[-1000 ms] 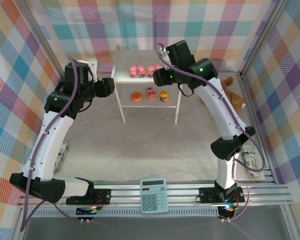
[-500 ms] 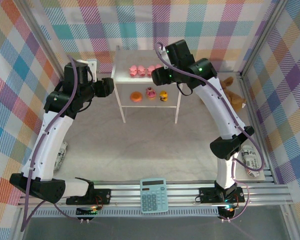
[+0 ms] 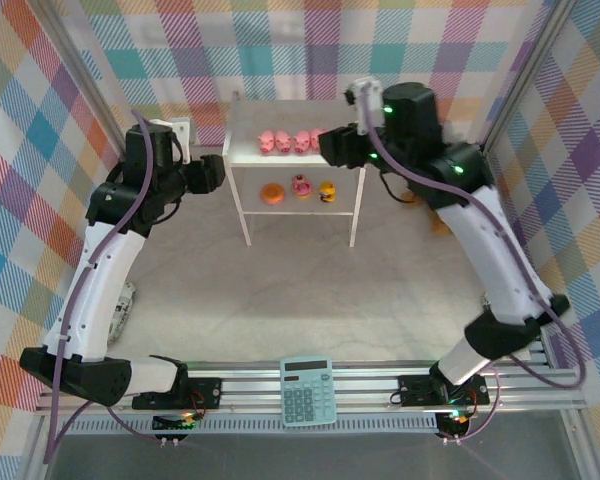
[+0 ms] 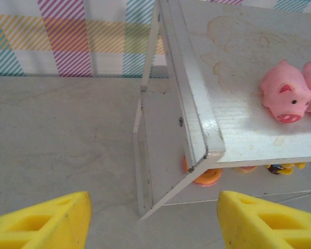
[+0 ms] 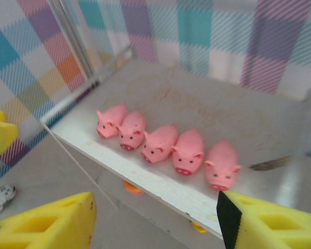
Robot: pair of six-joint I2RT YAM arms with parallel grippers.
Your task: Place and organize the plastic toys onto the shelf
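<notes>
Your five pigs (image 5: 159,142) line the shelf (image 3: 242,135) top; disc (image 3: 271,193), cupcake (image 3: 301,186) and duck (image 3: 327,190) sit on its lower board. Left gripper (image 4: 155,223) and right gripper (image 5: 155,223) flank it, spread and empty; a calculator (image 3: 306,390) lies well apart.

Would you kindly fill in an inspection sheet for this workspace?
Surface: grey table; nothing amiss seen.
Job's things: five pink pigs in a row on the shelf top; orange ring, pink cupcake piece and yellow duck on its lower board.
Clutter: teal calculator on the near rail; brown plush partly behind the right arm.
Grippers: left gripper and right gripper open, empty, at the shelf's ends.
Cables: purple cables run along both arms.
Surroundings: plaid cloth walls, metal frame.
</notes>
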